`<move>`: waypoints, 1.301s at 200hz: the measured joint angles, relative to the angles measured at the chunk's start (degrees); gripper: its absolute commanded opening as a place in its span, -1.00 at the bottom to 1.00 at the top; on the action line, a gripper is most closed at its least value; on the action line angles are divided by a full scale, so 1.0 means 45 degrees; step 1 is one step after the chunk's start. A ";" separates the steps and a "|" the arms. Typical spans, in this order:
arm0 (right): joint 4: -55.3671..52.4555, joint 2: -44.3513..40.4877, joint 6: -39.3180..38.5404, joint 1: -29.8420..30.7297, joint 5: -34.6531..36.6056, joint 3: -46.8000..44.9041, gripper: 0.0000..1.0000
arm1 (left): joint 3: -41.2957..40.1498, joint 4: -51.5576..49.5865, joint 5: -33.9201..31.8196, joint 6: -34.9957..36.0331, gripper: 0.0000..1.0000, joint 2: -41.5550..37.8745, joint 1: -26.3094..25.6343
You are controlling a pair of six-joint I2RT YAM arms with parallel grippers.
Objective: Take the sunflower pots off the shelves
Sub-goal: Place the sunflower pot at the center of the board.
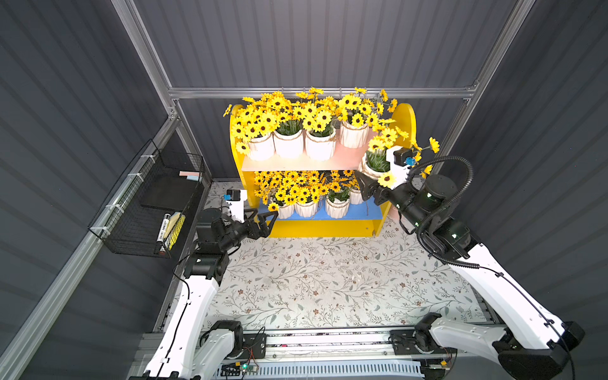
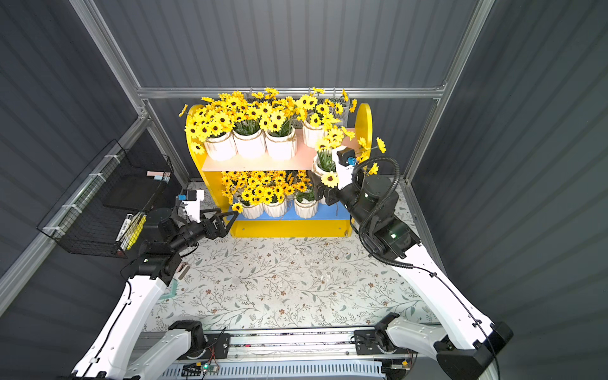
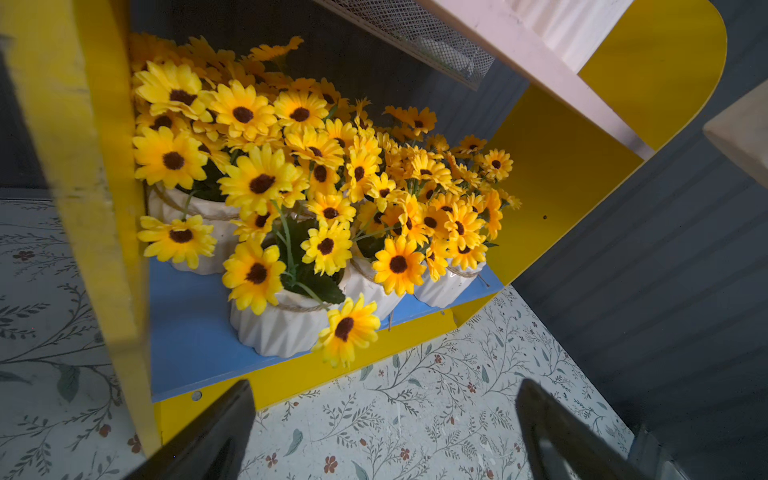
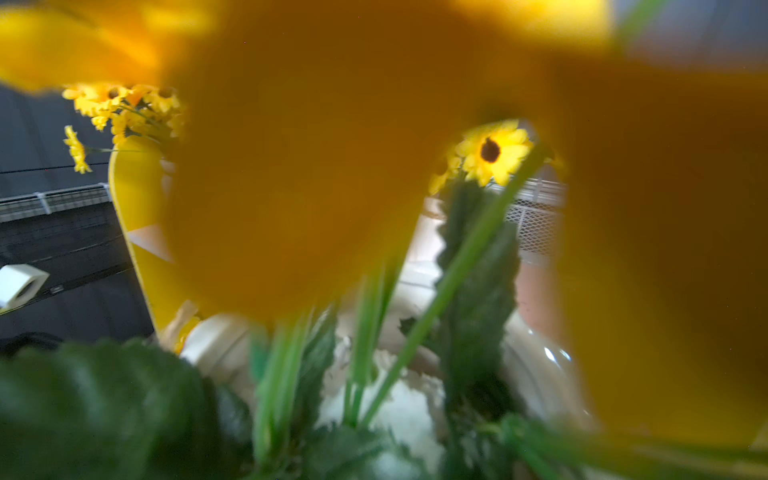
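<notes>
The shelves (image 1: 322, 228) are stood against the back wall at the upper centre of both top views, with the open side turned toward the arms so that each board can be reached from the front. Four sunflower pots (image 1: 289, 143) are lined up on the pink upper board (image 1: 296, 164), and at least five more are crowded on the blue lower board (image 1: 358, 212). Another, the right-hand pot (image 1: 373, 169), is seen right of centre, overhanging that upper board's front edge. It is judged to be clasped by the right gripper (image 1: 366, 184), whose jaws are spread wide about its body, under the blooms. That arm's wrist view is smothered by blurred petals and stems. The left gripper (image 1: 265, 217) is released and empty at the lower left of the shelves, just beside the leftmost lower pot (image 1: 285, 210), presumably lined up for it.

The pots are of smooth white ceramic, fluted in vertical ribs and bound with coarse twine under the rim. The flowers look to be thin fabric on green plastic stems. The shelves are cut from painted board with rounded side panels. The table cover (image 1: 329, 279) is printed with leafy sprigs.
</notes>
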 measured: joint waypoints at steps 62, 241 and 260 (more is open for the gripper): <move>0.1166 -0.0787 0.0219 0.1875 0.0024 -0.2730 -1.00 | -0.0010 -0.1520 -0.2448 -0.0005 0.99 -0.0986 -0.0010; 1.1123 0.7558 0.0544 0.4920 -0.0801 -0.6421 -1.00 | -0.0622 -0.2861 -0.6819 0.0097 0.99 -0.0471 0.0005; 1.2585 0.8874 0.0374 0.4983 -0.1049 -0.6397 -1.00 | -0.0622 -0.2720 -0.6819 0.0185 0.99 -0.0461 0.0005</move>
